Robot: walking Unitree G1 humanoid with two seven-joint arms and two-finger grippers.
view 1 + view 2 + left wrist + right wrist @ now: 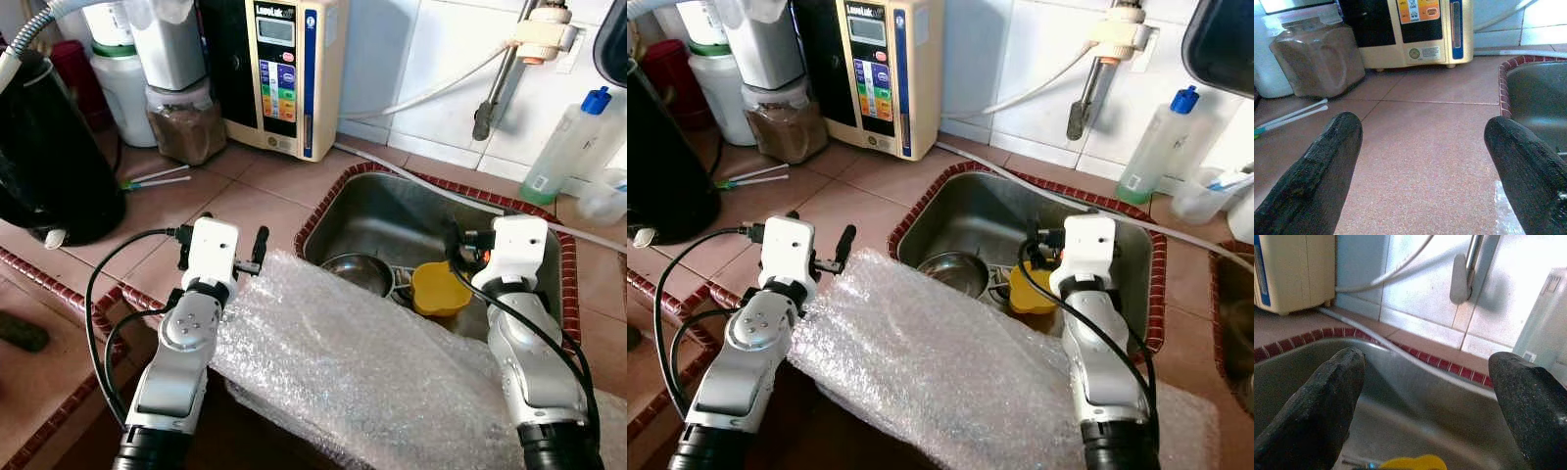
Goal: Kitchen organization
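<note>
With the right tool (468, 257) apart over the sink (392, 211), keep it raised above the yellow cup (437, 289) beside the steel bowl (357, 271); left tool (223, 250), also apart, hovers over the bench (255, 186).

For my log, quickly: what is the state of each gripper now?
Left gripper: open, empty, above the counter.
Right gripper: open, empty, above the sink.

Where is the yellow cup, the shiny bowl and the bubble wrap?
yellow cup (438, 288), left eye view, its side.
shiny bowl (359, 271), left eye view, its inside.
bubble wrap (343, 362), left eye view, its middle.
</note>
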